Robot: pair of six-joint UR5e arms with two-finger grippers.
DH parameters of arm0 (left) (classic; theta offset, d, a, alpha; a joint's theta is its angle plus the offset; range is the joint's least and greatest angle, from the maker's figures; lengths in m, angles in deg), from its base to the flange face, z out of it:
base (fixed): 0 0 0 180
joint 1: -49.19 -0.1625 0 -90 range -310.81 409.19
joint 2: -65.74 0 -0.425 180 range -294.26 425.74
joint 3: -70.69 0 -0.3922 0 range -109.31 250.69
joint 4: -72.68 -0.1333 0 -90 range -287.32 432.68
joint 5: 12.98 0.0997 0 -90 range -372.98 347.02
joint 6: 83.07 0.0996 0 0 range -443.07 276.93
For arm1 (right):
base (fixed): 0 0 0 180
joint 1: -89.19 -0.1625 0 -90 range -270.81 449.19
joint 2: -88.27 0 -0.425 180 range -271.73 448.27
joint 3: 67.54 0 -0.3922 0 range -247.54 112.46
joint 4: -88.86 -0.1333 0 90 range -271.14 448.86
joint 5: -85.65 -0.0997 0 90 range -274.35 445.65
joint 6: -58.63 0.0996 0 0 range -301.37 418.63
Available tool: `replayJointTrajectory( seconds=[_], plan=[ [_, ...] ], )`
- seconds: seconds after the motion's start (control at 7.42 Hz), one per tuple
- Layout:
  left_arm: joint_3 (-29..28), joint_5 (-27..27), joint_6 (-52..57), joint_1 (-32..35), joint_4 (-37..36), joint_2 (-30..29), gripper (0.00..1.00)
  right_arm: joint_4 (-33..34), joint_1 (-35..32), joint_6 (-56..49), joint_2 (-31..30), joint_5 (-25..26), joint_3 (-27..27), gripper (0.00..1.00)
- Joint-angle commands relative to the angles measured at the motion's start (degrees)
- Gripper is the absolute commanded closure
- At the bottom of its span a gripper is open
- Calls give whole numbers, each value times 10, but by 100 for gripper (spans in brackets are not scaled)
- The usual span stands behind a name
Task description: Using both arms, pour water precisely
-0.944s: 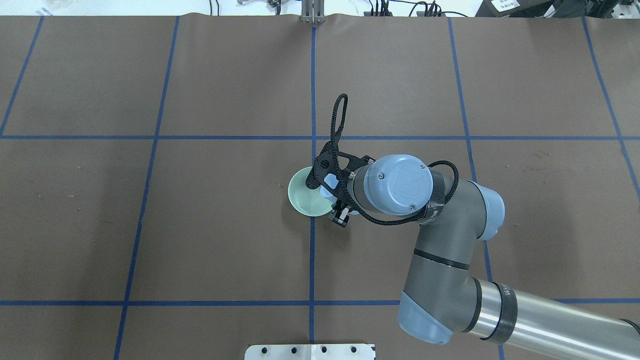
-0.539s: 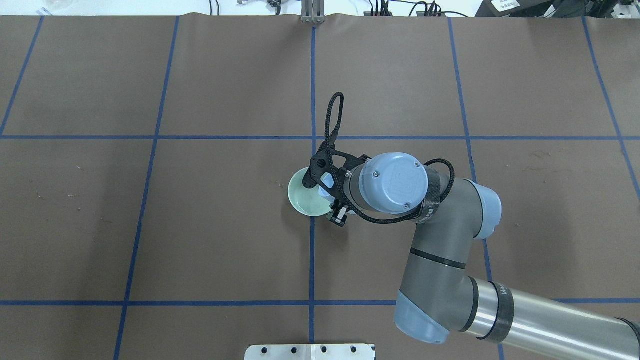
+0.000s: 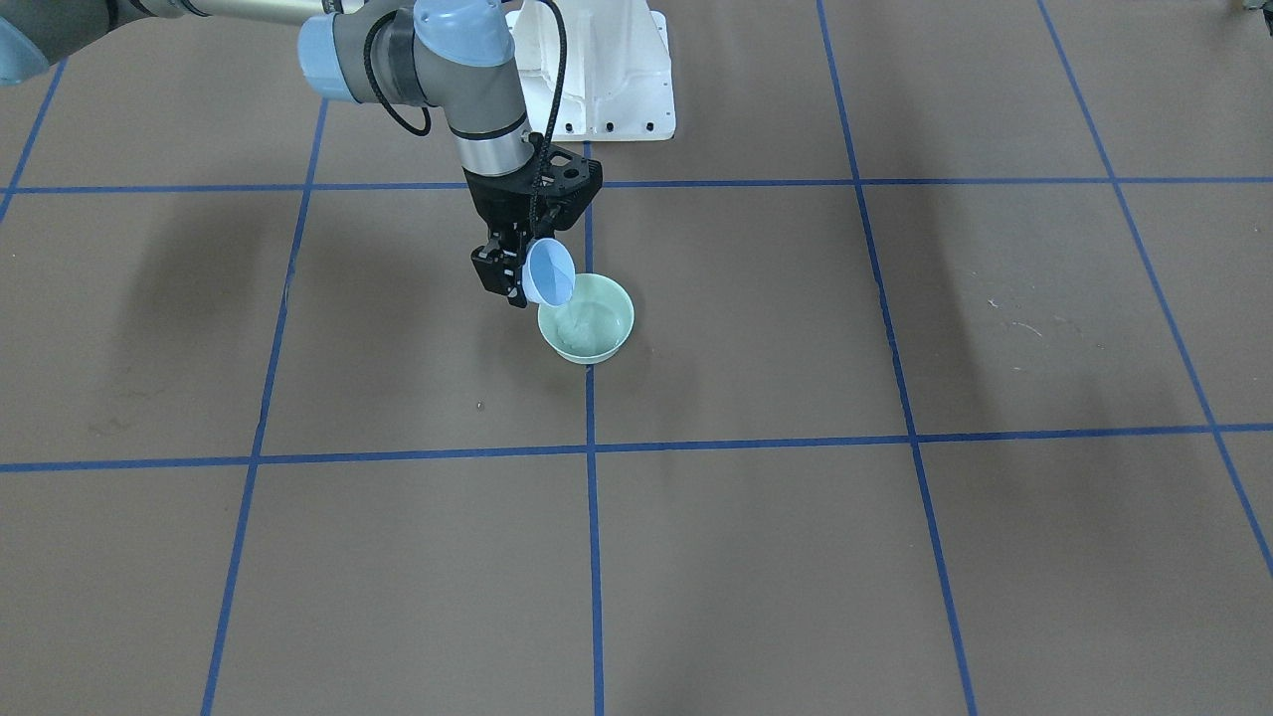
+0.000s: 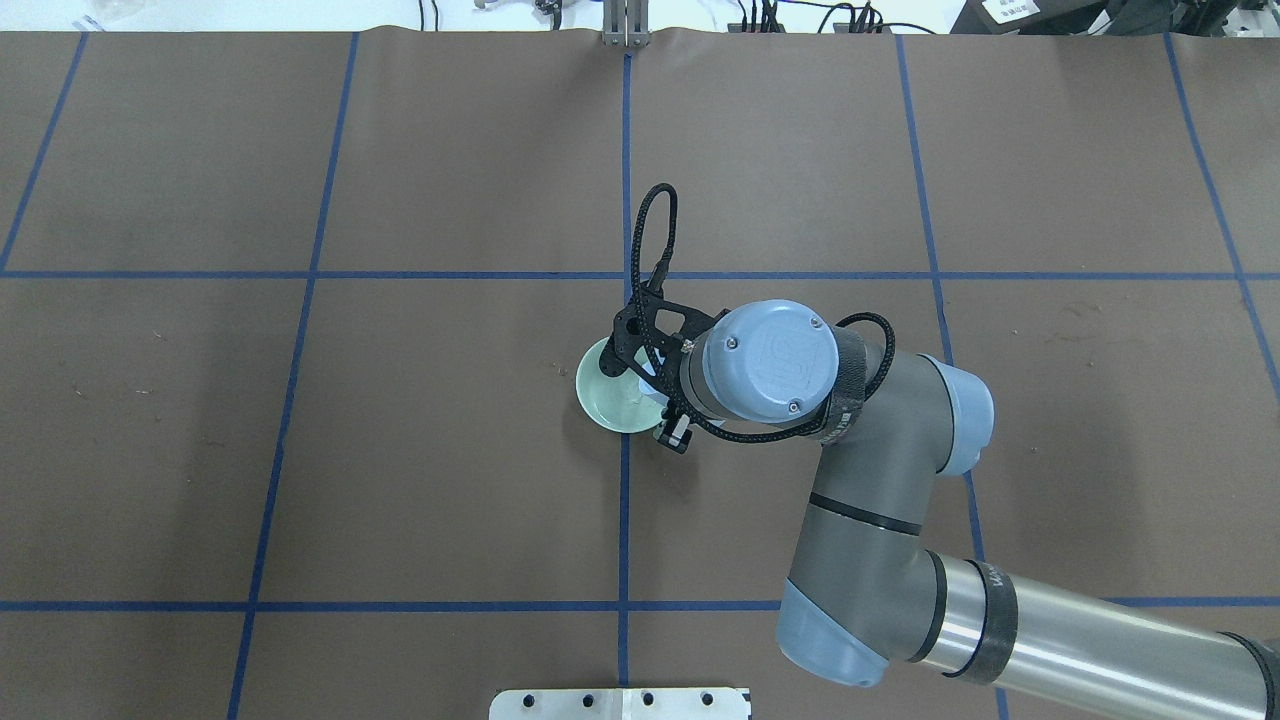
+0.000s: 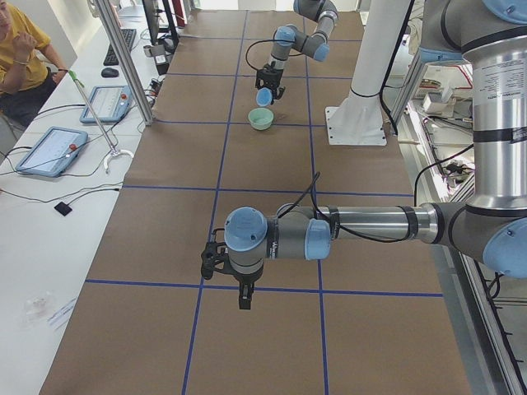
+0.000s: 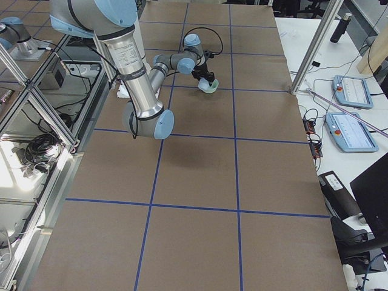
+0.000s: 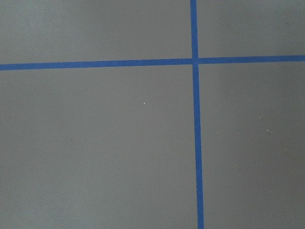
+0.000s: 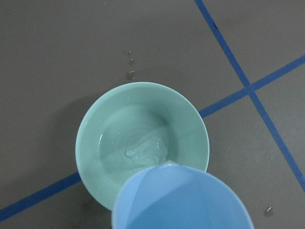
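My right gripper (image 3: 523,281) is shut on a light blue cup (image 3: 549,272) and holds it tipped on its side over the near rim of a pale green bowl (image 3: 624,300). In the right wrist view the blue cup (image 8: 181,200) leans its lip over the green bowl (image 8: 88,133), and rippled water (image 8: 143,153) lies in the bowl's bottom. The overhead view hides the cup under the right wrist (image 4: 770,360) beside the bowl (image 4: 598,398). My left gripper (image 5: 244,298) hangs far from the bowl over bare table; it is open.
A few water drops (image 8: 129,74) lie on the brown mat beside the bowl. The white pedestal (image 3: 597,80) stands behind the bowl. Blue tape lines (image 7: 195,143) cross the mat. A side table with tablets (image 5: 49,150) and a seated person is off the mat.
The right wrist has shifted a little to the left over the bowl and turned further, with the cup still in its grip. The bowl has stayed in place.
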Motion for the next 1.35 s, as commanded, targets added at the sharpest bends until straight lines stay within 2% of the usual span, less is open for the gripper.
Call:
replayJointTrajectory(
  seconds=[0.0, 0.81, 1.21],
  plan=[
    [0, 0, 0, 1, 0, 0, 0, 30, 0, -1, 15, 0, 0, 100],
    [-1, 1, 0, 1, 0, 0, 0, 39, 0, -14, 20, 1, 2, 100],
    [-1, 1, 0, 1, 0, 0, 0, -4, -2, -6, 19, 1, 1, 100]
  ],
)
